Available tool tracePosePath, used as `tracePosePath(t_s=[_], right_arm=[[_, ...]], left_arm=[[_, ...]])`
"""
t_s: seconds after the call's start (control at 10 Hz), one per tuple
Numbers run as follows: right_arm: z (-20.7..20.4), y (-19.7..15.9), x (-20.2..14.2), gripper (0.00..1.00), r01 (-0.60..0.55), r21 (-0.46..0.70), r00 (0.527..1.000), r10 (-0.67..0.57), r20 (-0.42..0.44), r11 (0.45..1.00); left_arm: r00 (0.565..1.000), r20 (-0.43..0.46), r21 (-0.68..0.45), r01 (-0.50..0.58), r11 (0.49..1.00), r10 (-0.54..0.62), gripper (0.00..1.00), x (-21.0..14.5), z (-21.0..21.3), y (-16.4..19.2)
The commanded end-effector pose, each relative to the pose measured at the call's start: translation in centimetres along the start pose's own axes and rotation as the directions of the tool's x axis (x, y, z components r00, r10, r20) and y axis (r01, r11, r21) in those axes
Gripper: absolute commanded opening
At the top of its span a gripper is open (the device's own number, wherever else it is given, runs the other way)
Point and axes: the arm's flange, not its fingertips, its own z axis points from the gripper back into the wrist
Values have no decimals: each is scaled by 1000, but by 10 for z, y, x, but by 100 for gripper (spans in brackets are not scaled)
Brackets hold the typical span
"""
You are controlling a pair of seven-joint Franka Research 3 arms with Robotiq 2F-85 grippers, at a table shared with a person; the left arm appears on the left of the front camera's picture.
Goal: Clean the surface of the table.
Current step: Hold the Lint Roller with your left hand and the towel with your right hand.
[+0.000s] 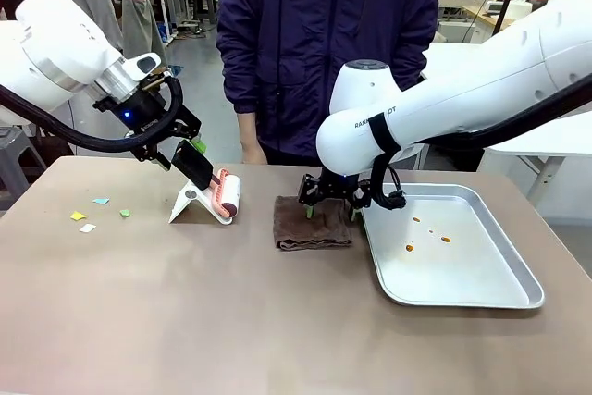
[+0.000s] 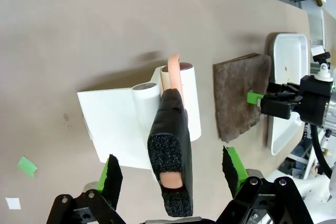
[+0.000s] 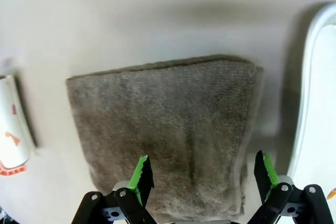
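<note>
Seeing any trouble ahead from your end, operator?

Two things, spotter. My left gripper [image 2: 170, 160] is spread wide around the roller's black handle [image 2: 169, 145], with a gap on each side in its wrist view. If I close off-centre, one pad meets the handle first and could shove the roller [image 1: 228, 197] sideways out of its white stand [image 2: 113, 124], or tip the stand over.

And the other side?

The right gripper [image 3: 202, 162] is just as wide and holds nothing. It hangs over the brown cloth [image 3: 168, 129], one fingertip over the cloth's lower part and the other just past its right edge in its wrist view. I can't tell whether the pads are touching the fabric. If I pinch too shallow, I'd expect to lift only the top fold and have the cloth open out. The tray [image 1: 499, 298] lies just beside the cloth at lower right, so a careless sweep could catch its rim.

Where's the actual work?

On the desk [image 1: 185, 321], which takes up the whole lower half of the front view. The coloured paper scraps [image 1: 79, 216] lie at its left, well apart from the roller, so nothing there is cleaned yet.

Any risk of the arms clashing?

I judge it small. The cloth and roller are near each other at centre frame, though, so I'd move one arm at a time.
</note>
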Motion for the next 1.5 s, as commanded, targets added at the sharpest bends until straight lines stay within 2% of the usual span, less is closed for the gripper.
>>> tracePosePath(t_s=[0.0,0.3,0.4,0.5,0.6,0.7,0.8,0.9,1.0,1.4], right_arm=[[-6,7,3,100,37,-56,999,-38,-5,998],[-9,5,4,100,40,-43,999,-40,-5,998],[-8,5,3,100,35,-24,999,-36,-13,999],[-10,5,3,40,24,-26,999,-25,-30,999],[-10,5,3,40,28,-19,999,-28,-31,999],[-10,5,3,0,27,-18,999,-27,-33,999],[-10,4,2,35,25,-12,999,-26,-31,1000],[-10,4,3,0,28,-9,999,-28,-33,1000],[-11,3,3,0,21,9,999,-21,-39,1000],[-12,2,2,0,21,22,998,-20,-60,1000]], left_arm=[[1000,-8,1,-16,1000,16,100,3,1,-1],[1000,-6,-5,-17,1000,17,100,4,0,-1],[1000,8,-1,-10,1000,10,68,5,0,0],[1000,-1,-3,-9,1000,9,40,5,0,0],[1000,5,-4,-3,1000,3,8,6,0,-1],[1000,9,-7,0,1000,0,0,6,0,-1],[1000,23,-12,0,1000,1,0,6,0,-1],[999,38,-19,0,1000,0,0,6,1,-1],[999,37,-16,3,1000,-3,2,5,1,-2],[998,54,-26,14,1000,-12,0,3,5,-3]])
